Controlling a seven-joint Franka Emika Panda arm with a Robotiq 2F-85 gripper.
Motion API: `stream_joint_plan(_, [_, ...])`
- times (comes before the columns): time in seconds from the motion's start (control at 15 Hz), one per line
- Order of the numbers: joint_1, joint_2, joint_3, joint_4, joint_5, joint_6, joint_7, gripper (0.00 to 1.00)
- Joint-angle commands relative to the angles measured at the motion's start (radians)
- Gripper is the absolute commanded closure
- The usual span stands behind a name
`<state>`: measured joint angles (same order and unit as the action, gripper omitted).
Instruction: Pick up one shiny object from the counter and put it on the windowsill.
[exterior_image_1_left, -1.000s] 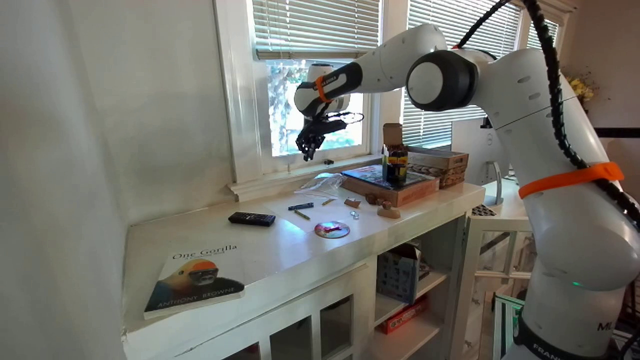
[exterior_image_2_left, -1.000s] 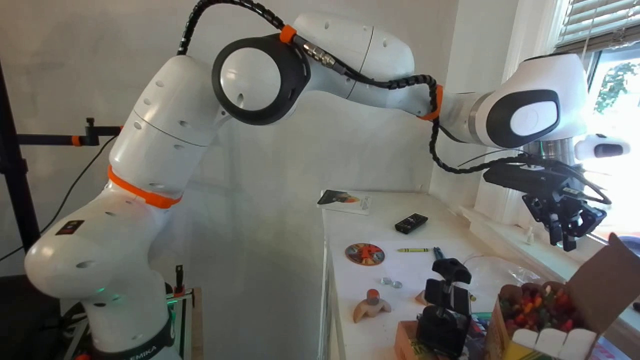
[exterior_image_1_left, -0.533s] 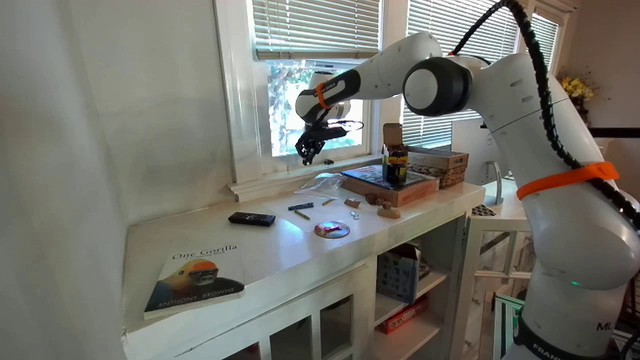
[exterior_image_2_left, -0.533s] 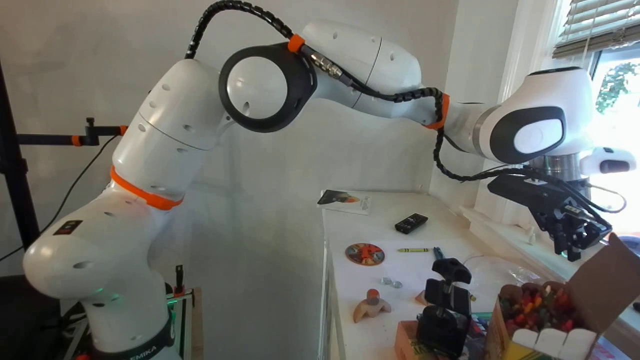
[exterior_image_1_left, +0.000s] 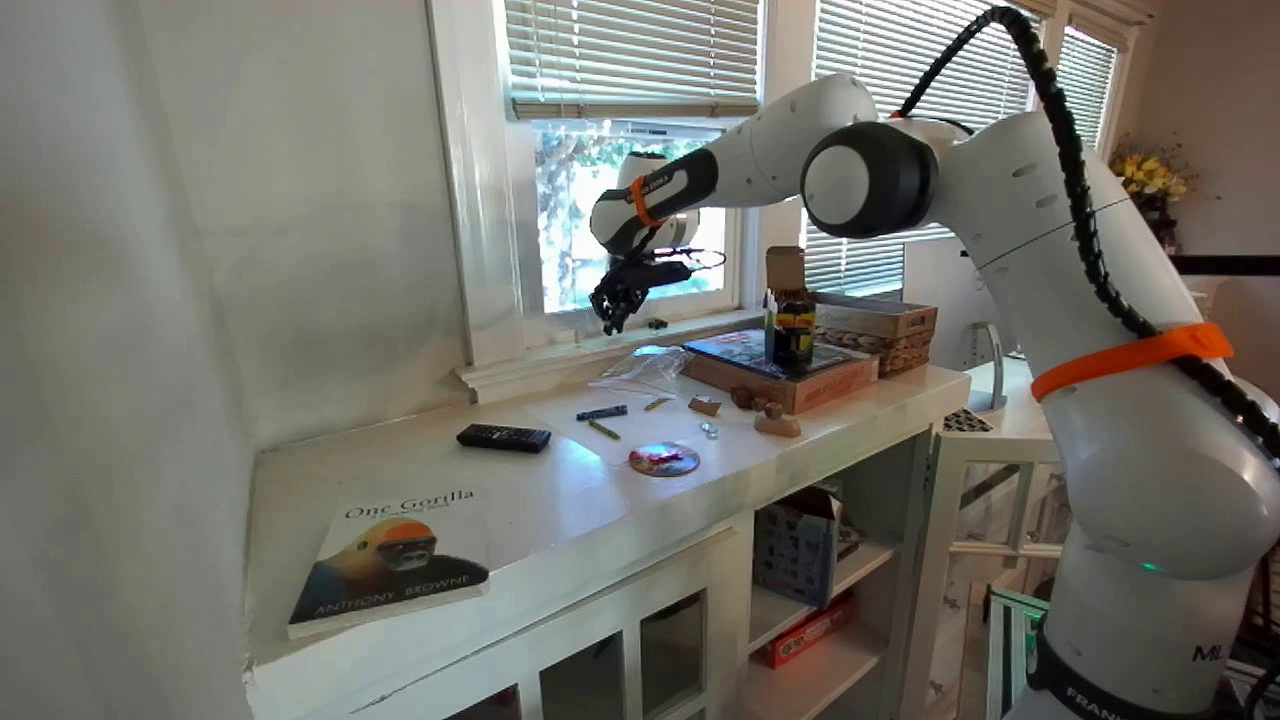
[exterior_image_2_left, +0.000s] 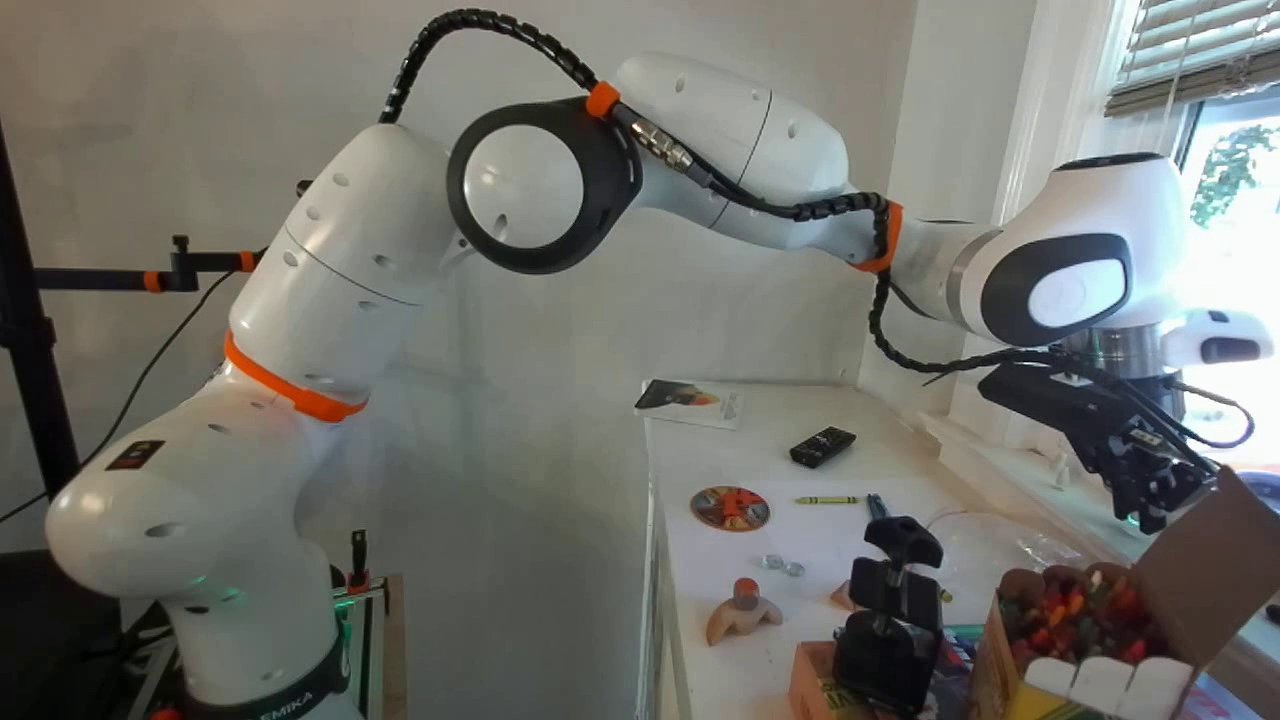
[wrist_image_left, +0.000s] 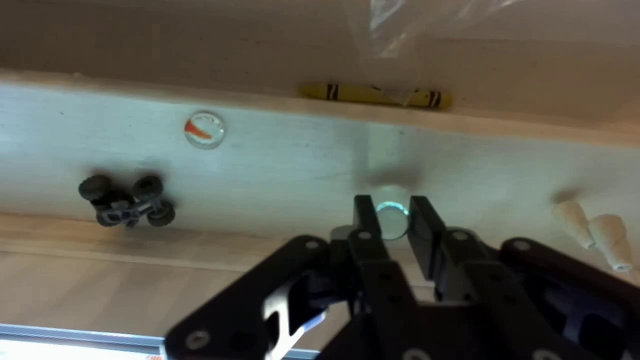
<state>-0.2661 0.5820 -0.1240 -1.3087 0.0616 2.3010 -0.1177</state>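
Above the white counter (exterior_image_1_left: 560, 505), the robot arm (exterior_image_2_left: 525, 187) had just dipped slightly lower over the windowsill (wrist_image_left: 280, 167), so setting down looked close. Its base band (exterior_image_2_left: 300, 698) read "EMIKA"; the book (exterior_image_1_left: 395, 560) bore "One Gorilla" and "ANTHONY BROWNE". The gripper (wrist_image_left: 391, 207) was clenched on a shiny clear disc (wrist_image_left: 393, 223), held over the windowsill and apparently not yet touching it.

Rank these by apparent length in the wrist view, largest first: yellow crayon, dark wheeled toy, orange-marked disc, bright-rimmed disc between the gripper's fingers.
1. Yellow crayon
2. Dark wheeled toy
Unranked: orange-marked disc and bright-rimmed disc; they look about alike, and the latter seems nearer the camera.
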Motion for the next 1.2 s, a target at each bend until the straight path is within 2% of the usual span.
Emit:
stream_joint_plan(0.0, [-0.013, 0.019, 0.013, 0.015, 0.019, 0.019, 0.008, 0.94])
stream_joint_plan(0.53, [-0.014, 0.019, 0.015, 0.012, 0.019, 0.024, 0.002, 0.94])
stream_joint_plan(0.6, [-0.014, 0.016, 0.016, 0.012, 0.019, 0.024, 0.003, 0.6])
stream_joint_plan(1.13, [0.01, -0.027, -0.006, -0.012, -0.025, 0.021, 0.022, 0.02])
